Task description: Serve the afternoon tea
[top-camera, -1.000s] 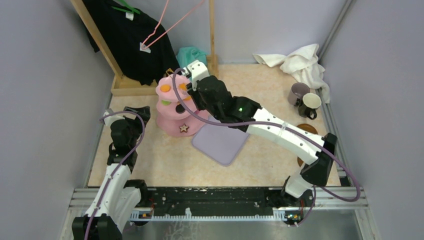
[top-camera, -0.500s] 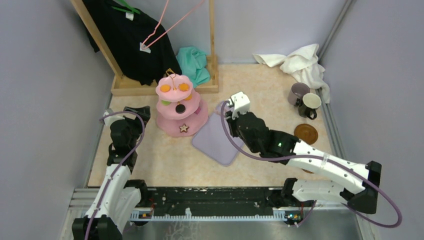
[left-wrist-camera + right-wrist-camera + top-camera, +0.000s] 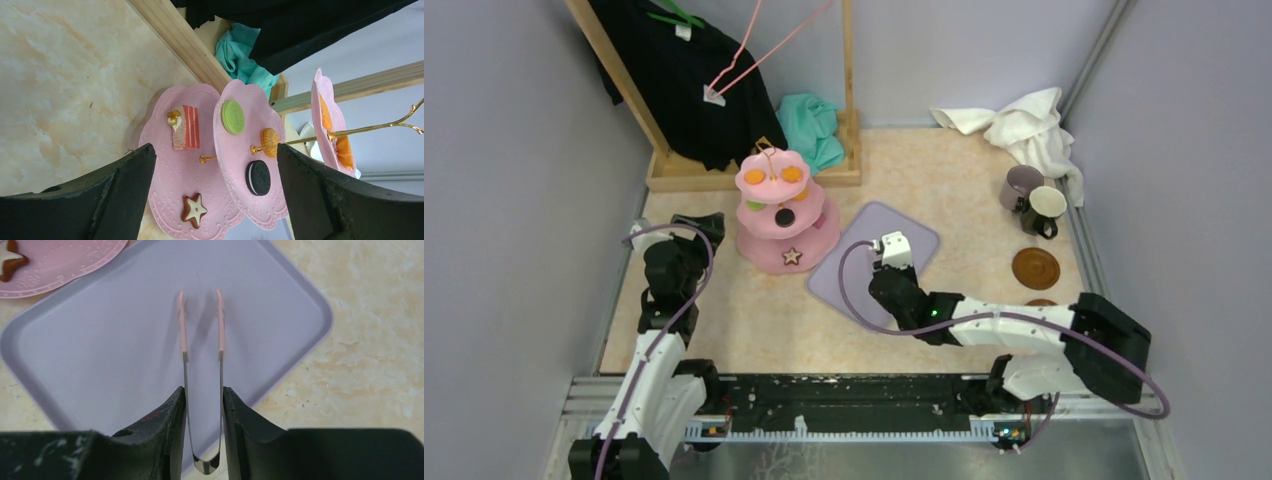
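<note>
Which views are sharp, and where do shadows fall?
Right wrist: sharp tongs cast a soft shadow on the lilac tray, own fingers dark. Left wrist: stand crisp, near fingers black and soft-edged. Top external: even light, no glare.

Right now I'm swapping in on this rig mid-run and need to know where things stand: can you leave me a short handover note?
Left gripper: jaws open, empty, facing the pink stand.
Right gripper: jaws shut on the tongs, tips empty, over the lilac tray.
Sweets sit on the stand; mauve mug and cream mug stand far right, off the saucers.
Done: tongs picked up. Left: likely serving sweets and setting mugs on saucers.
</note>
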`<state>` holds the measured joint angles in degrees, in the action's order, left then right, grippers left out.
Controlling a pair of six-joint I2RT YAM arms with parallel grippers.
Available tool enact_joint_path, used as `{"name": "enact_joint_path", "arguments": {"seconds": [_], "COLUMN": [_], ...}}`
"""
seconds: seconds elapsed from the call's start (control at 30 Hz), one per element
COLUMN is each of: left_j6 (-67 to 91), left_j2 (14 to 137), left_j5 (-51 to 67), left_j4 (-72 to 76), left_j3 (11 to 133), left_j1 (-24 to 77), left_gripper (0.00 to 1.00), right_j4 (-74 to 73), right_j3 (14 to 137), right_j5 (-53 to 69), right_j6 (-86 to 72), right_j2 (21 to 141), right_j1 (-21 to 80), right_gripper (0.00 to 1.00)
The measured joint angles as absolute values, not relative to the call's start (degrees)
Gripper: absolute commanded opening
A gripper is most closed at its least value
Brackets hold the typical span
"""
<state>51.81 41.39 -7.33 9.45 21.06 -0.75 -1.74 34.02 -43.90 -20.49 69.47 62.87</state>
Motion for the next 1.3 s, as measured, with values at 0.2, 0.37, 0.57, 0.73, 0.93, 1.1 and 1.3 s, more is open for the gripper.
{"name": "enact_joint_path", "arguments": {"seconds": [0.2, 0.37, 0.57, 0.73, 0.93, 1.1, 1.3], "left_j6": [51.81, 51.81, 51.81, 51.81, 51.81, 51.81, 51.81], "left_j2": [41.39, 41.34, 41.34, 41.34, 41.34, 41.34, 41.36], "left_j5": [-7.25, -7.2, -7.2, -7.22, -7.22, -7.2, -7.18], "left_j4": [9.43, 9.43, 9.43, 9.43, 9.43, 9.43, 9.43], "left_j3": [20.73, 20.64, 20.64, 20.64, 20.64, 20.64, 20.64], "left_j1": [-0.75, -0.75, -0.75, -0.75, -0.75, -0.75, -0.75], "left_gripper": [0.96, 0.96, 0.96, 0.96, 0.96, 0.96, 0.96], "right_j4": [4.73, 3.95, 2.85, 0.89, -4.08, -10.63, -19.38], "right_j3": [33.8, 34.76, 36.49, 36.91, 36.84, 36.77, 37.12], "right_j5": [-45.32, -44.66, -44.03, -44.1, -47.59, -51.13, -51.07], "right_j6": [-24.1, -28.32, -32.4, -34.63, -39.55, -47.66, -60.29], "right_j2": [80.25, 86.83, 87.83, 86.5, 77.32, 71.37, 73.01], "right_j1": [62.87, 62.87, 62.87, 62.87, 62.87, 62.35, 58.52], "right_gripper": [0.35, 0.44, 0.55, 0.54, 0.5, 0.44, 0.4]}}
